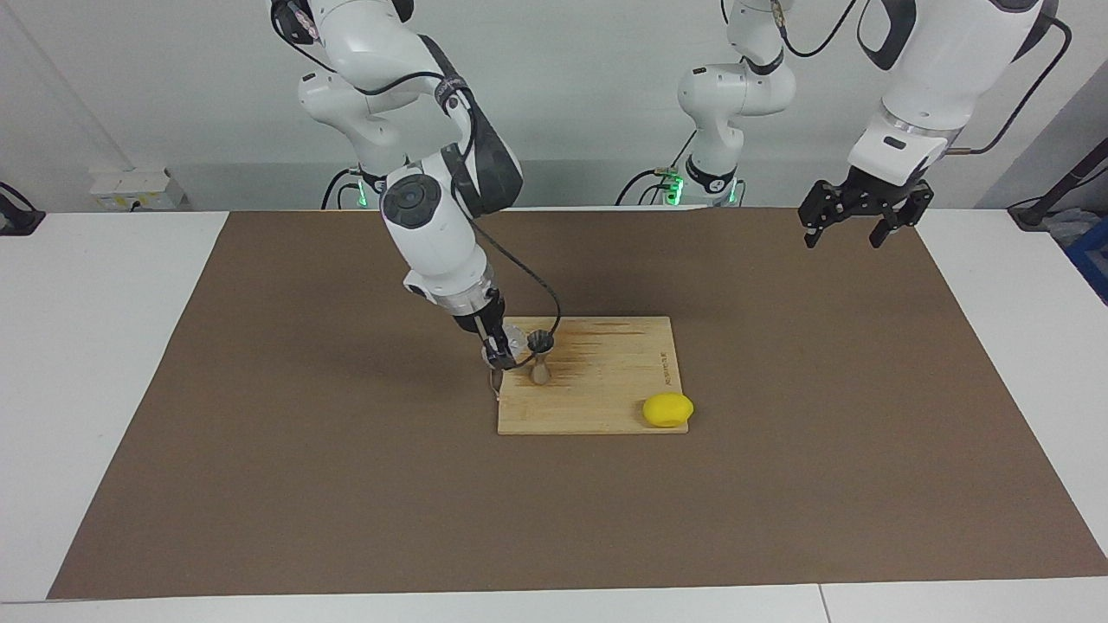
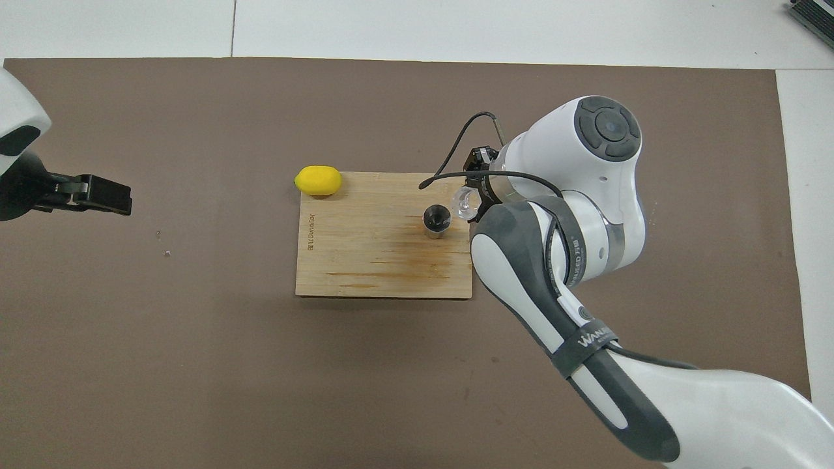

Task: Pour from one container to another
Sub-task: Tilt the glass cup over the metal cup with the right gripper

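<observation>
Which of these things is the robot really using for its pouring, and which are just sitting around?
Being used:
- clear cup, held tipped by the right gripper
- metal jigger, upright on the board

Just sitting:
- lemon, at the board's corner
- wooden board
- left gripper, open, waiting over the brown mat

Bright, even overhead light; soft arm shadows fall on the brown mat [image 1: 260, 433]; both views sharp.
</observation>
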